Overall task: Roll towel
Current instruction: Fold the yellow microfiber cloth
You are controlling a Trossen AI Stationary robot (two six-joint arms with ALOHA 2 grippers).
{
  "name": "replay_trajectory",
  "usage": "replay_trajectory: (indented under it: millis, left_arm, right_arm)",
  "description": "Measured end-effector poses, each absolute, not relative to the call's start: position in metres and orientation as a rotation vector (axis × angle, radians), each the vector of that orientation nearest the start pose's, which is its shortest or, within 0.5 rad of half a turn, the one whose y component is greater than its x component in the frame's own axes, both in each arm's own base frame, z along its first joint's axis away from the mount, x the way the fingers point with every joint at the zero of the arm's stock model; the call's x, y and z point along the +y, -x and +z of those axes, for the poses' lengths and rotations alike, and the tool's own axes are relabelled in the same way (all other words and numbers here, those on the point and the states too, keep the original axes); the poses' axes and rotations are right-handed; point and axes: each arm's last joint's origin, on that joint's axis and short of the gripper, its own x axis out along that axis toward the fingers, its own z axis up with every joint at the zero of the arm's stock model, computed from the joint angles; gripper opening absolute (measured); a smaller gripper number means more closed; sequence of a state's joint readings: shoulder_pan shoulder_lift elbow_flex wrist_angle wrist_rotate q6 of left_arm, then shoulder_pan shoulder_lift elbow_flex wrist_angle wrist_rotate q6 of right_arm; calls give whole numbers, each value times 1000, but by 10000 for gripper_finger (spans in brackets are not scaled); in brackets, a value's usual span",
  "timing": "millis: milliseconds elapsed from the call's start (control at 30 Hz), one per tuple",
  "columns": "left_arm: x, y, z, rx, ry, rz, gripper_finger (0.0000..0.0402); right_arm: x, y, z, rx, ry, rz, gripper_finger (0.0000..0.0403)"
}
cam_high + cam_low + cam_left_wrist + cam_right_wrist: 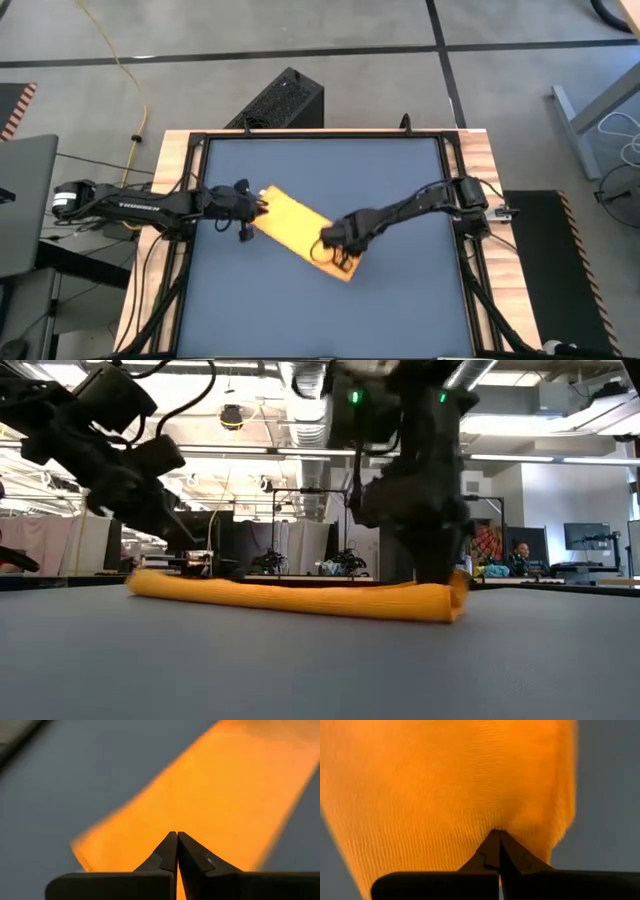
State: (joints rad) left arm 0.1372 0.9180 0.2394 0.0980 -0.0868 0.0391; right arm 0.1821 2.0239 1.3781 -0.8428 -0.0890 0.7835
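Towel (297, 232) flat on mat (400, 300), mid-table, diagonal. My left gripper (262, 207) is above one end and right gripper (333, 250) pinches the opposite end. Soft, limp cloth (likely sags); grip edges.

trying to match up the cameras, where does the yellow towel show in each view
High view: towel lies slantwise mid-table between both end effectors.
Low view: towel is a long flat band across the middle.
Left wrist view: towel fills the centre and right.
Right wrist view: towel fills most of the frame.
Shared landmark: grey table surface.
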Motion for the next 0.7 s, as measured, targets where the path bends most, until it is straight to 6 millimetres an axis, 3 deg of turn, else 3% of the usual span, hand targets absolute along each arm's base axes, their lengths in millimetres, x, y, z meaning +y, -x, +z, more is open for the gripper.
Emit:
replay_trajectory:
  millis: [167, 300, 700]
  left_arm:
    - [10, -165, 147, 655, -26, 85, 0]
    - [6, -163, 145, 678, -37, 122, 0]
    - [14, -176, 111, 865, -112, 266, 0]
  right_arm:
    - [103, -383, 173, 1415, -468, -284, 20]
    - [108, -390, 198, 1319, -385, -301, 19]
    - [63, -383, 154, 1352, -398, -420, 18]
